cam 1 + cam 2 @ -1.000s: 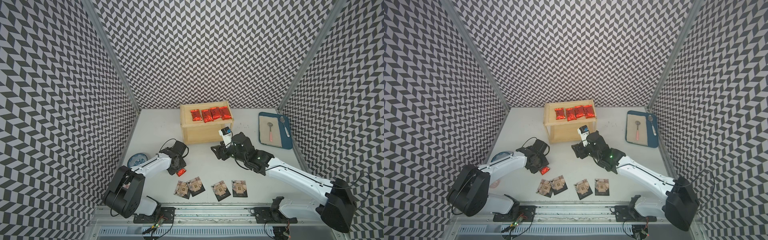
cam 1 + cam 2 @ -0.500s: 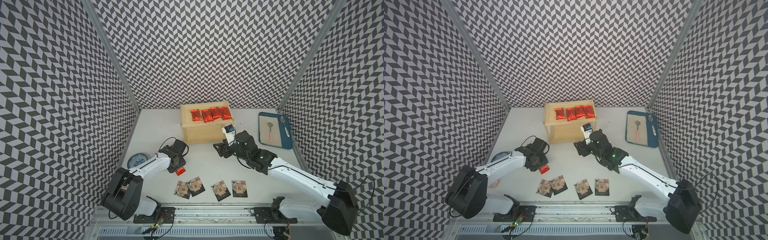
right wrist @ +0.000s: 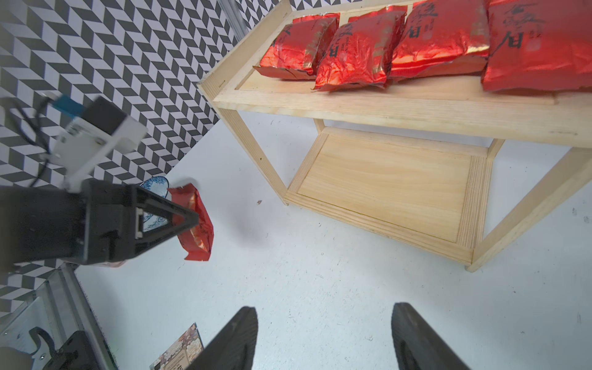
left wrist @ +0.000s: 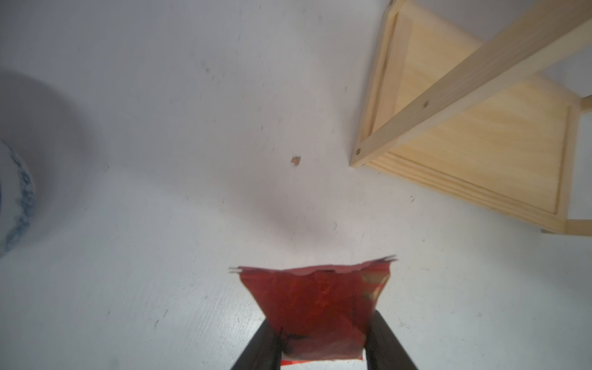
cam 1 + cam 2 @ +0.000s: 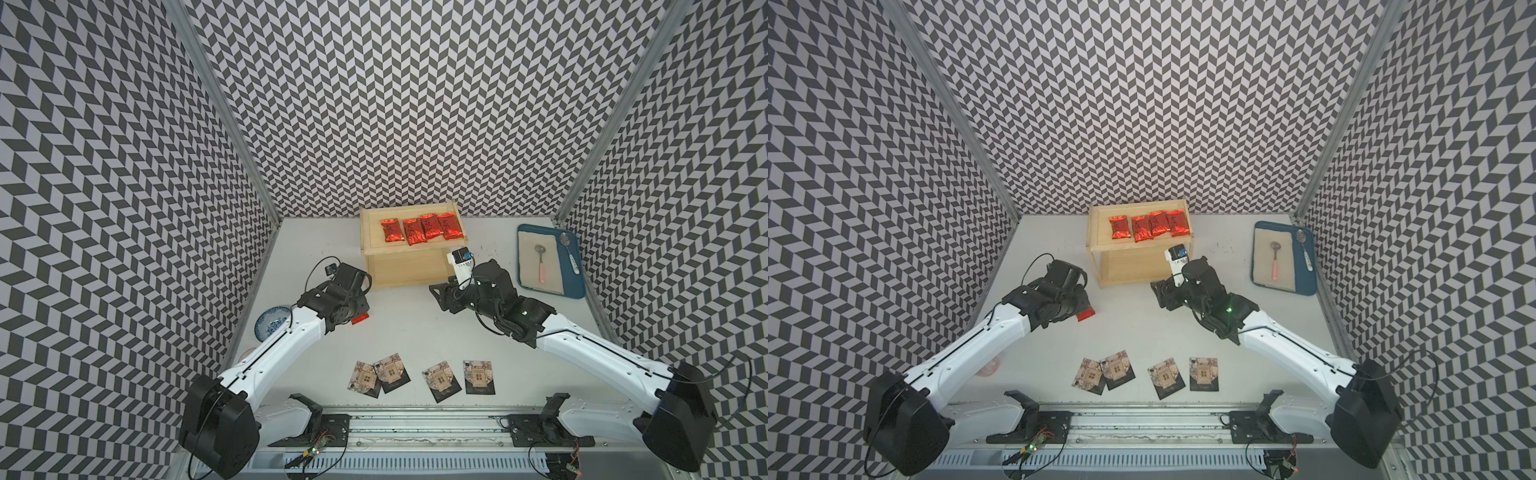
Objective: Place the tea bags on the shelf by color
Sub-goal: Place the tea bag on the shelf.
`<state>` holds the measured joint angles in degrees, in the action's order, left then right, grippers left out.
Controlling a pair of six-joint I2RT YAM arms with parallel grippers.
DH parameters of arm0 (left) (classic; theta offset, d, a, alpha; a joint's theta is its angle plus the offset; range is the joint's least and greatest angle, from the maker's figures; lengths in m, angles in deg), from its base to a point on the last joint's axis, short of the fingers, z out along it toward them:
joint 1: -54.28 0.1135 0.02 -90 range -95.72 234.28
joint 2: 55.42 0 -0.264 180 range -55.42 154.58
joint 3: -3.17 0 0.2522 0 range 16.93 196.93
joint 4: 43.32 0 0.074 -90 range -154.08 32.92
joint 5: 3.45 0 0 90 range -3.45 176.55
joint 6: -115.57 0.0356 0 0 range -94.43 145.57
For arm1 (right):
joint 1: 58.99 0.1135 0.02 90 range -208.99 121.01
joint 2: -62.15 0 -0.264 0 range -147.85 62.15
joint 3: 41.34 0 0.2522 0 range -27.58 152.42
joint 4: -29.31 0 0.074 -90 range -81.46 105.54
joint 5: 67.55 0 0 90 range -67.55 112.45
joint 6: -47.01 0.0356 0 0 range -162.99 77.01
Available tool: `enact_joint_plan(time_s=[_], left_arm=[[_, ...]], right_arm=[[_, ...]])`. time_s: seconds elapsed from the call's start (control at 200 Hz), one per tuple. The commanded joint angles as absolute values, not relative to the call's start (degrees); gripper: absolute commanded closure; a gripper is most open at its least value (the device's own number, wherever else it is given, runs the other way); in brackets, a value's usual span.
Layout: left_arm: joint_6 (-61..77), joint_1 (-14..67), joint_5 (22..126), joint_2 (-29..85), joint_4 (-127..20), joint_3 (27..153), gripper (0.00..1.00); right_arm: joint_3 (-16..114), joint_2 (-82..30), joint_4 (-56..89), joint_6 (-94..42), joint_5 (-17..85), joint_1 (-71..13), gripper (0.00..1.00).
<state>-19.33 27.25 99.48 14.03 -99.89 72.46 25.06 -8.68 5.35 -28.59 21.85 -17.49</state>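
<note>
Since a second ago, the left pincer (image 3: 192, 221) has been carried, together with its red sachet (image 4: 314, 304), a little away from the near edge and toward the shelf (image 5: 411, 246). The right pincer (image 3: 325, 309) has been shifted slightly farther in as well.

Seen from above, four black packets (image 5: 441, 380) with a beige window print are laid flat in a row at 6 o'clock on the white surface (image 5: 415, 332), close to the near edge. The two packets at the left end overlap.

Farther in, at 7 o'clock of the shelf, the red sachet is clamped across its middle between the left pincer's two dark fingers (image 4: 381, 339). It appears to be raised off the surface, with a shadow cast below it. A blue-patterned dish (image 5: 272, 325) is set at 9 o'clock, by the wall.

At 5 o'clock of the shelf, the right pincer is held with its jaws spread wide. Only bare surface is seen between them.

At 12 o'clock, the pale wooden shelf is placed against the back wall. Four red sachets (image 5: 413, 232) are laid side by side on its rimmed top board, and its lower board (image 3: 384, 179) is left bare. At 2 o'clock, a blue tray (image 5: 577, 276) is seen with a pink-handled spoon (image 5: 541, 266) on it.
</note>
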Motion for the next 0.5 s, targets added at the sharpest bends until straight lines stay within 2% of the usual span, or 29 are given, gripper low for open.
enact_joint_plan(time_s=[0.0,0.06,0.295,0.496], left_arm=[[-11.89,26.81,101.75,12.99,-101.61,78.60,0.58],[-9.27,26.85,101.76,13.75,-101.62,82.10,0.61],[-2.96,26.86,105.57,20.20,-105.59,97.12,0.61],[-0.09,26.85,104.88,24.11,-102.17,104.69,0.59]], right_arm=[[25.08,-6.93,8.59,-28.62,20.98,-18.07,0.30],[24.93,-6.66,8.58,-28.51,20.79,-18.25,0.30],[24.62,-6.03,8.50,-28.23,20.52,-18.82,0.30],[23.79,-5.71,8.94,-27.62,21.29,-19.35,0.30]])
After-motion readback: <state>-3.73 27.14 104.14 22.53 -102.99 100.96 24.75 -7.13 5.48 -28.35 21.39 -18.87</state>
